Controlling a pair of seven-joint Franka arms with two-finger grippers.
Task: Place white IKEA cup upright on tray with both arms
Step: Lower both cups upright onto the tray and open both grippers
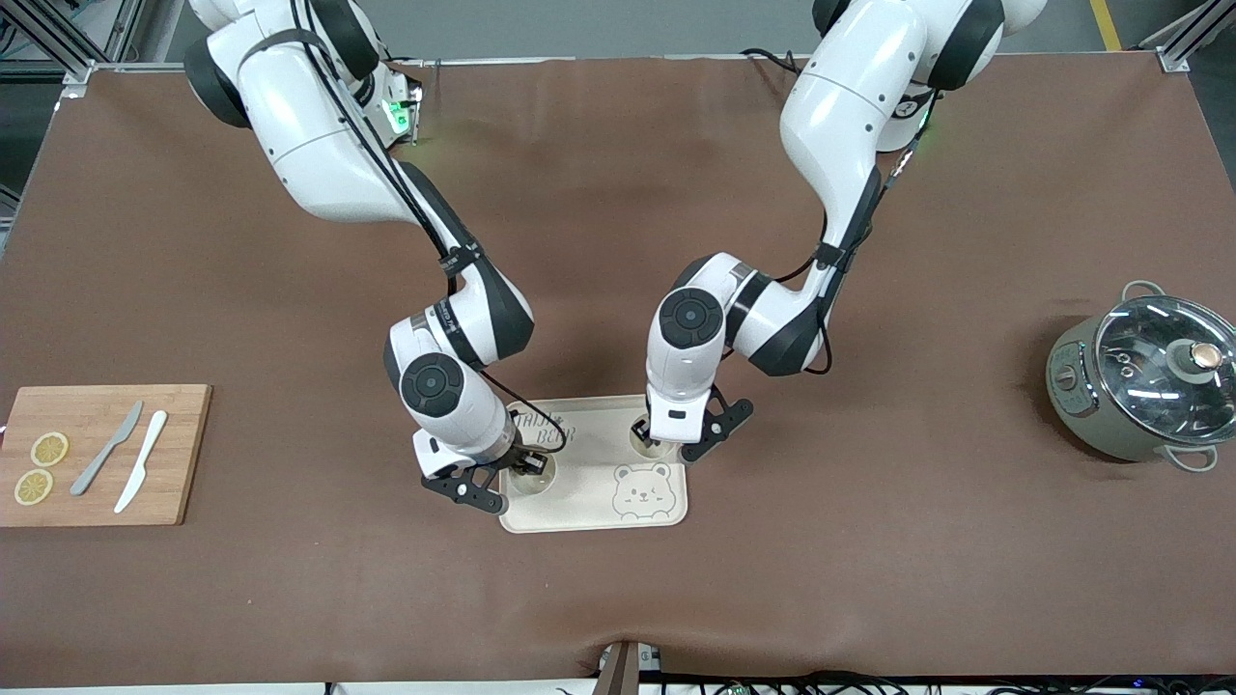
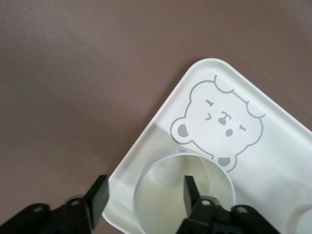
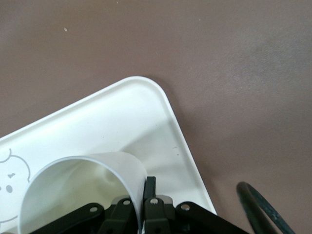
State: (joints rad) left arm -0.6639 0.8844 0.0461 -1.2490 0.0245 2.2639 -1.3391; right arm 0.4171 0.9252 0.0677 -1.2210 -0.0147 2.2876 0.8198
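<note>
Your tray (image 1: pixel 599 502) sits mid-bench, bear drawing on the half nearer the front camera. Two white cups stand upright on it.

Left gripper (image 2: pixel 144 197): over the tray's end toward the left arm. Jaws parted, one finger (image 2: pixel 191 191) inside the cup (image 2: pixel 165 195), the other outside its wall, with a gap showing; the rim passes between them unpinched.

Right gripper (image 3: pixel 146 195): over the tray's end toward the right arm. Jaws closed on the wall of the second cup (image 3: pixel 73 190), pinching its rim.

Off the tray, toward the right arm's end of the bench: cutting board (image 1: pixel 179 454) with two knives and lemon slices. Toward the left arm's end: lidded pot (image 1: pixel 1144 381).
</note>
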